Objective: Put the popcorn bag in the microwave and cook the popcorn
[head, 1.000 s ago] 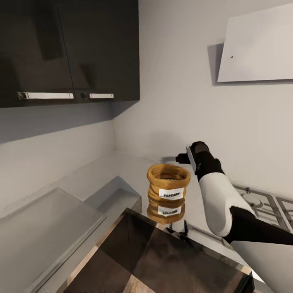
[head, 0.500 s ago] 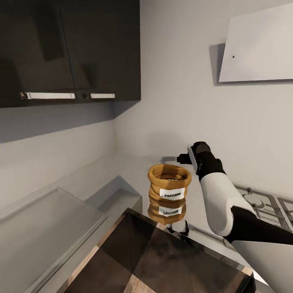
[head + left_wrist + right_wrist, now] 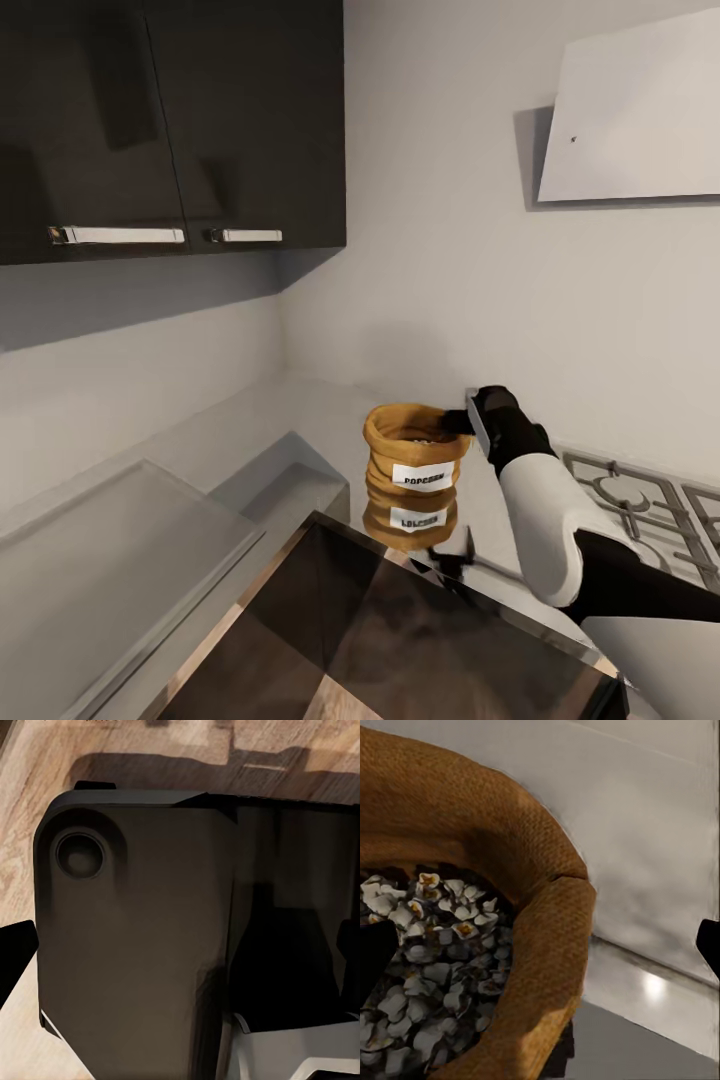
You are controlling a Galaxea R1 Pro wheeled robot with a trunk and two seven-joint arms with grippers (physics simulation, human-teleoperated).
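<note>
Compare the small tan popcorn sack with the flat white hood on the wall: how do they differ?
The tan woven popcorn sack is small, rounded and open-topped; the flat white hood is a large, plain, angular panel. The sack stands on the glossy grey countertop, mirrored in it; the hood hangs high on the wall above the steel hob. The sack bears a white label; the hood is unmarked apart from a small dark dot.

Coarse woven, matt tan bag [image 3: 540, 945]; glossy mirror-like grey countertop [image 3: 300, 420] reflecting it. Shiny dark cabinets [image 3: 170, 120] with metal handles [image 3: 115, 236]. Matt white hood [image 3: 640, 110]. Steel hob [image 3: 640, 500].
</note>
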